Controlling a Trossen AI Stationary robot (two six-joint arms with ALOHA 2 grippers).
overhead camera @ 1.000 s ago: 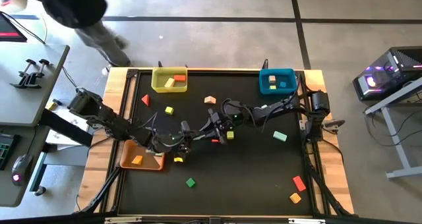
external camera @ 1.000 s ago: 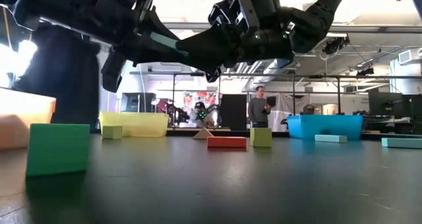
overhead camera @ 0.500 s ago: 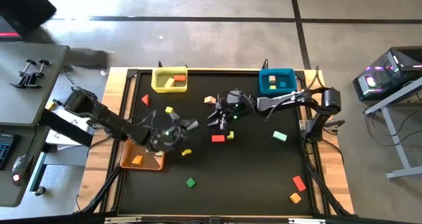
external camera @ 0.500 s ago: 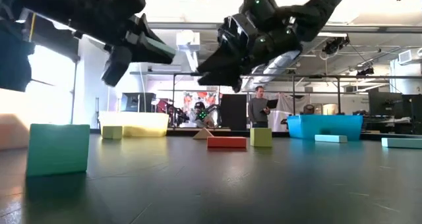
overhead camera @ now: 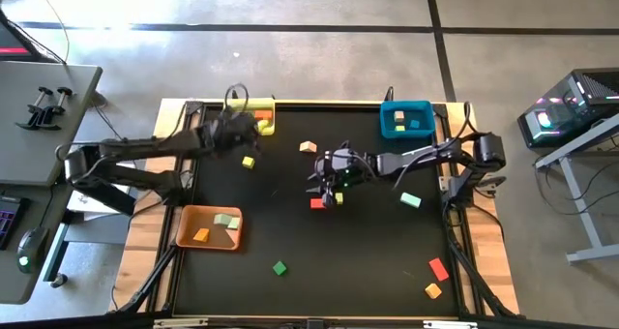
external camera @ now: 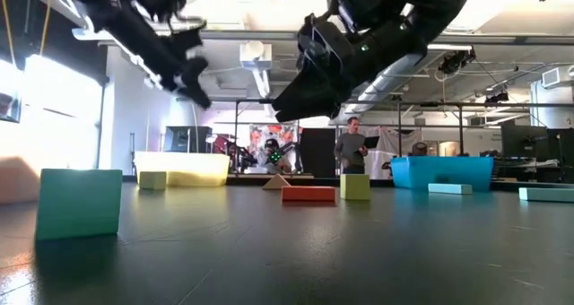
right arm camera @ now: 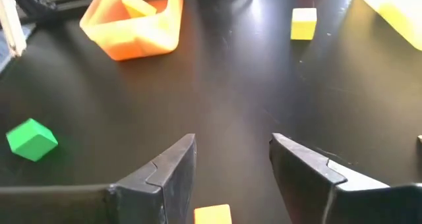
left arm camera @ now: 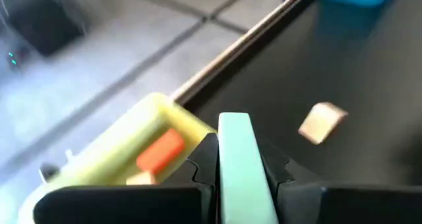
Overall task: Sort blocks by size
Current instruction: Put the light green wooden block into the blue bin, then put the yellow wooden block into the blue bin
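Note:
My left gripper (overhead camera: 247, 134) hangs above the table beside the yellow bin (overhead camera: 253, 116), shut on a mint bar (left arm camera: 236, 158). The yellow bin holds an orange block (left arm camera: 160, 149). My right gripper (overhead camera: 324, 186) is open over the middle of the table, above a red block (overhead camera: 317, 203) and a yellow block (overhead camera: 336, 199) that lie flat on the mat. A yellow-orange block (right arm camera: 212, 214) shows below, between its fingers, and they do not touch it. Other blocks lie scattered: tan (overhead camera: 308, 147), yellow (overhead camera: 249, 162), mint (overhead camera: 410, 200), green (overhead camera: 280, 268). My left gripper pinches the mint bar by its two long sides (left arm camera: 224, 174) between its two fingers (left arm camera: 206, 163). The bar lies along the fingers and juts forward past them. The gripper slants down toward the yellow bin, and the bar is clear of the table.
A blue bin (overhead camera: 406, 118) stands at the far right. An orange bin (overhead camera: 186, 234) at the near left holds an orange and a pale block. A red block (overhead camera: 438, 269) and an orange one (overhead camera: 432, 290) lie near right. People stand in the room behind.
My left gripper has swung from beside the orange bin toward the table's far edge and up, ending next to the yellow bin. Its wrist has rolled, and it has carried the mint bar along clear of the table. My right gripper has tipped its fingers further down.

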